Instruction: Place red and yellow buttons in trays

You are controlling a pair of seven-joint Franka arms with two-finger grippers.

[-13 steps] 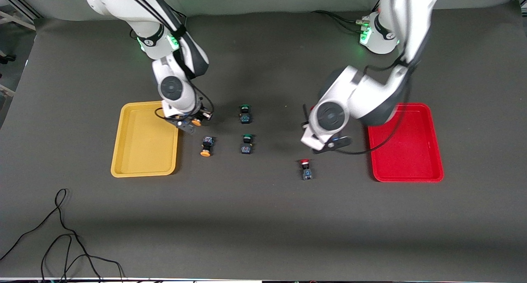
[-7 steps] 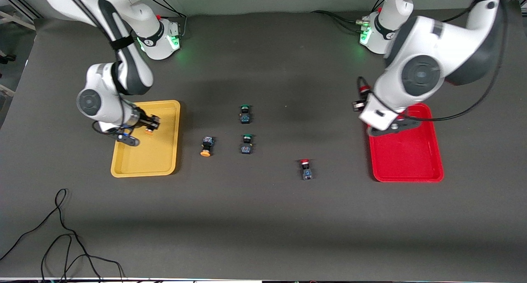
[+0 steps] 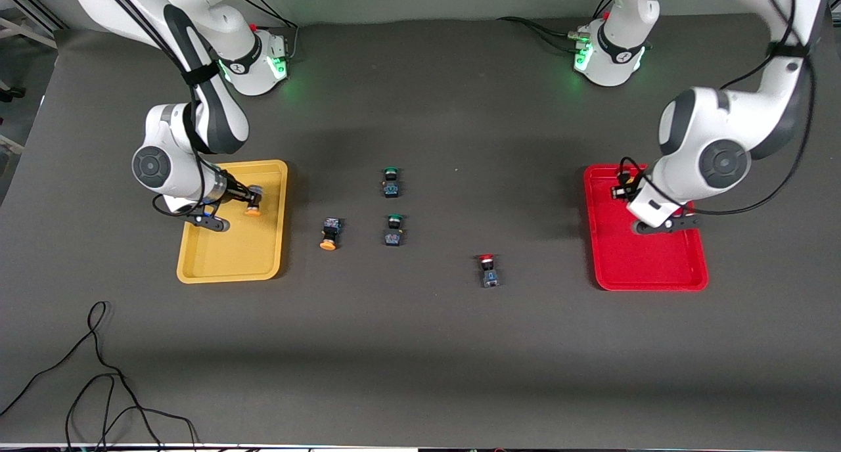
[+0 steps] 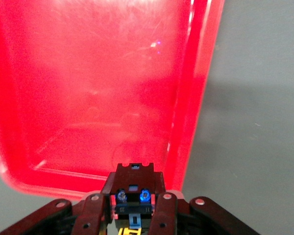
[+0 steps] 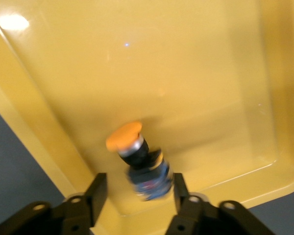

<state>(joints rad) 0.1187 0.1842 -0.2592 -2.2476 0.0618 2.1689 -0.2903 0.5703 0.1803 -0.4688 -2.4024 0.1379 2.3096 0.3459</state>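
Note:
My right gripper (image 3: 244,197) is open over the yellow tray (image 3: 223,258). A yellow-capped button (image 3: 252,209) is dropping into that tray; in the right wrist view it (image 5: 137,156) sits blurred between the spread fingers of the gripper (image 5: 138,180), above the tray floor (image 5: 196,73). My left gripper (image 3: 621,190) is shut on a red button over the red tray (image 3: 657,268), at the rim nearest the table's middle. In the left wrist view the button's dark body (image 4: 132,183) is clamped in the gripper (image 4: 132,198) above the tray (image 4: 88,73). On the table lie a yellow-capped button (image 3: 329,234) and a red-capped button (image 3: 487,270).
Two green-capped buttons (image 3: 391,182) (image 3: 393,230) lie in the middle of the table, beside the loose yellow-capped one. A black cable (image 3: 98,373) curls near the front camera at the right arm's end of the table.
My right gripper has opened and its yellow-capped button is dropping into the yellow tray. My left gripper has moved with the red button from the red tray's edge to over the tray.

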